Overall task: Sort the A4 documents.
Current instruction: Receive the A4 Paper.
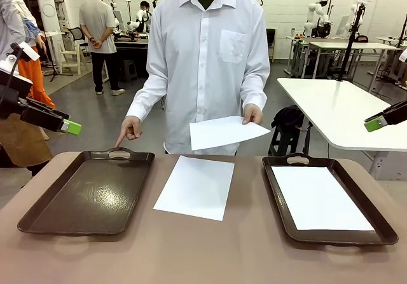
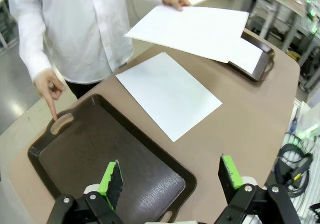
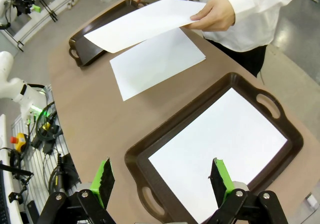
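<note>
One A4 document [image 1: 194,187] lies flat on the table between two dark brown trays. Another sheet [image 1: 318,198] lies inside the right tray [image 1: 278,201]. The left tray [image 1: 86,192] holds nothing. A person in a white shirt holds a third sheet [image 1: 226,131] in the air above the table's far edge and points a finger [image 1: 121,141] at the left tray's handle. My left gripper [image 1: 70,127] hovers open high over the left tray [image 2: 100,154], with nothing between its pads [image 2: 112,176]. Over the right tray's sheet [image 3: 220,149], my right gripper [image 3: 162,176] is open too.
The brown table [image 1: 203,252] has bare room in front of the trays. A white table [image 1: 343,109] stands behind at the right. Other people and workbenches are farther back in the room.
</note>
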Robot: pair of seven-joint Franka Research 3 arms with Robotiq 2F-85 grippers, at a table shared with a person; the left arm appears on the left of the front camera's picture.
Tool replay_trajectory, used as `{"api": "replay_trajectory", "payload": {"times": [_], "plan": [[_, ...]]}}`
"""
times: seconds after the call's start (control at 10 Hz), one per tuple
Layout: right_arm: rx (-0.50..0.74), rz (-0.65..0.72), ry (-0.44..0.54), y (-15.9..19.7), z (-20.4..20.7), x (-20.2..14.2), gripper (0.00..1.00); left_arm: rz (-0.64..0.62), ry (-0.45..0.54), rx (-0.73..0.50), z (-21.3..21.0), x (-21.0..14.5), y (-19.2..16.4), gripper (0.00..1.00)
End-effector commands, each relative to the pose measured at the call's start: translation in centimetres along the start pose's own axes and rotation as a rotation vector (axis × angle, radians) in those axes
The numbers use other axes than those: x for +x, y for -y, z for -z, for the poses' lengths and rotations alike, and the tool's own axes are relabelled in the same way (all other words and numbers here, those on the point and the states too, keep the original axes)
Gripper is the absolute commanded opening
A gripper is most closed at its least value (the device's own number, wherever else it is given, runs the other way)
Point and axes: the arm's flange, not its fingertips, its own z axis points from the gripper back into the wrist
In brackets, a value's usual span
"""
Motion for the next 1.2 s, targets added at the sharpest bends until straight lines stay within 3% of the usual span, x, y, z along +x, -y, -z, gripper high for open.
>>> {"api": "replay_trajectory", "payload": {"times": [0.0, 0.2, 0.4, 0.8, 1.1], "plan": [[-0.001, -0.003, -0.001, -0.1, 0.1, 0.1, 1.0, -0.239, 0.069, -0.027, 3.4, 0.8, -2.9, 1.0], [-0.001, -0.003, -0.001, -0.1, 0.1, 0.1, 1.0, -0.422, 0.065, -0.084, 7.3, 1.7, -5.0, 1.0], [-0.001, -0.003, -0.001, -0.1, 0.1, 0.1, 1.0, -0.49, 0.031, -0.145, 10.9, 2.4, -6.1, 1.0], [-0.001, -0.003, -0.001, -0.1, 0.1, 0.1, 1.0, -0.807, 0.084, -0.269, 18.3, 3.0, -8.4, 1.0], [-0.001, -0.003, -0.001, -0.1, 0.1, 0.1, 1.0, -0.937, 0.038, -0.341, 22.1, 3.4, -8.9, 1.0]]}}
